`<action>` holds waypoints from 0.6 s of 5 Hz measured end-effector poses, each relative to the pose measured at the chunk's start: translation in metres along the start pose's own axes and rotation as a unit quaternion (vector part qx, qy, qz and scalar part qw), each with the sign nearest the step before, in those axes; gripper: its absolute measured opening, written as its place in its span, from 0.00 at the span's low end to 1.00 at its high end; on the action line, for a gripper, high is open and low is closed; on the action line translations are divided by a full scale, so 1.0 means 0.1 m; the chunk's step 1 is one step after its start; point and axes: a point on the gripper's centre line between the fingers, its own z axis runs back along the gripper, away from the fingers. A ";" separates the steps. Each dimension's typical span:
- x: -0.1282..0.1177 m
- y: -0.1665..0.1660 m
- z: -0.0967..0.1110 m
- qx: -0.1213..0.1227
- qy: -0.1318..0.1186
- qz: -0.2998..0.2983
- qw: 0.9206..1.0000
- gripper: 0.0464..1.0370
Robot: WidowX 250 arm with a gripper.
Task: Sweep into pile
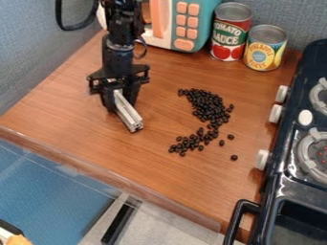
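i have the gripper [123, 101] closed down on the metal bar [128, 114], its fingers parted only by the bar's thickness. the bar slants down toward the wooden counter [75, 122]'s front edge; i can't tell whether its tip touches the wood.

beyond it, apart from the bar, the black beans [209, 105] lie between mid-counter and the stove-side edge, in a bent band that trails toward the front edge. i judge i'm at the sweeping step, tool in hand, lined up between strokes. next i'd take the bar round outside the thin front tail and the strays, set it low, and push inward to the thick part, gently, so none roll to the stove.

counting outward: one gripper, one bar, several dozen beans, too crowded for an exact number, with three lying loose toward the stove [273, 191]; two cans [249, 40] and one toy microwave [186, 24] at the back edge; one stove, two burners [308, 155] showing.
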 end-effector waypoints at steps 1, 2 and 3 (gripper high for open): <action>0.03 0.06 0.02 0.019 0.007 -0.028 0.999 0.93; 0.02 0.16 0.05 0.046 0.013 -0.073 0.996 0.97; 0.10 0.30 0.47 0.036 -0.045 -0.095 0.994 0.97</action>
